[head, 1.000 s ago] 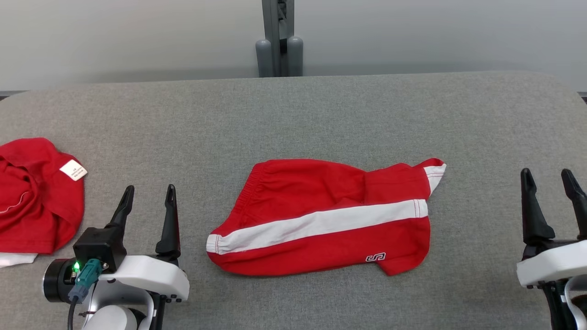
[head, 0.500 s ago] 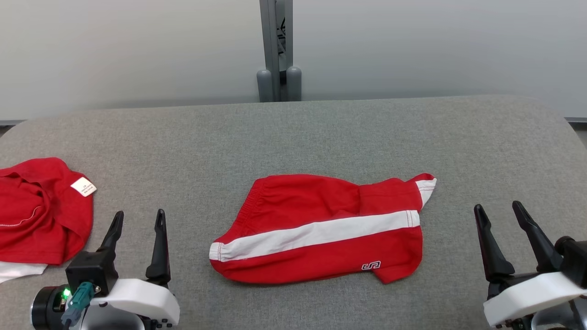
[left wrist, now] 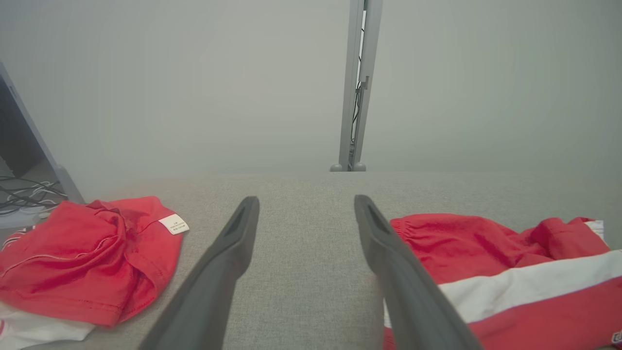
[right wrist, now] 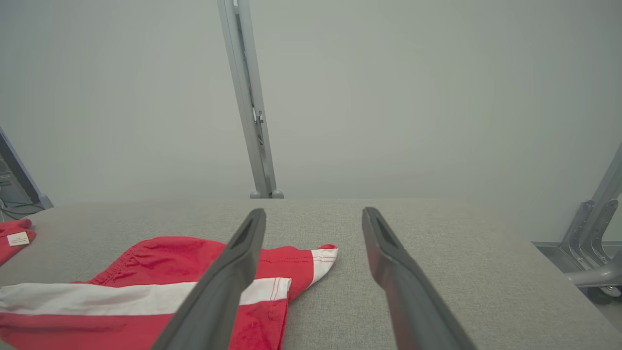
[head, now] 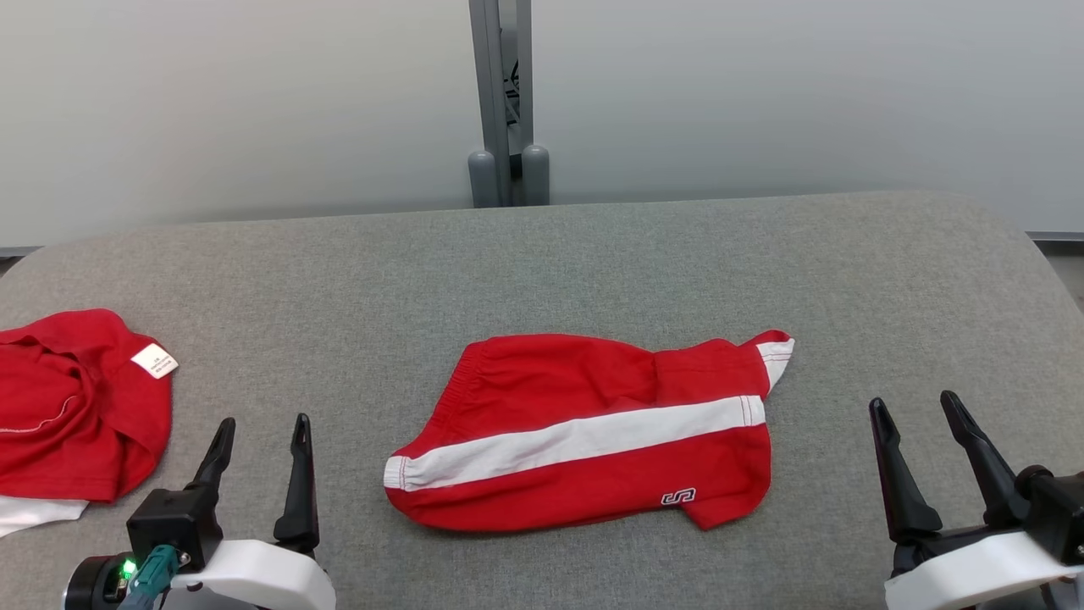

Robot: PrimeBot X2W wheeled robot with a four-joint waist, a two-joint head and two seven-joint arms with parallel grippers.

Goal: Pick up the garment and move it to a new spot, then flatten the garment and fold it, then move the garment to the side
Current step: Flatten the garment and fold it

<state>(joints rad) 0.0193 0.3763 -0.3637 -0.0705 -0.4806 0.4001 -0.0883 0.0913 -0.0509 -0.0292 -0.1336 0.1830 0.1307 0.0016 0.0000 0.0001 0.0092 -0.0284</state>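
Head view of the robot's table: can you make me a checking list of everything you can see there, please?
Surface: grey cloth table, smooth, no spills seen.
Job's things: red shorts with a white stripe, lying mid-table, touching neither gripper.
Clutter: crumpled red garment with a white label, at the table's left edge.
Grippers: left gripper open, empty; right gripper open, empty; one on each side of the shorts.
Cables: teal plug on the left wrist; loose cables on the floor beyond the table's left.
Surroundings: grey post and pale wall behind the table.
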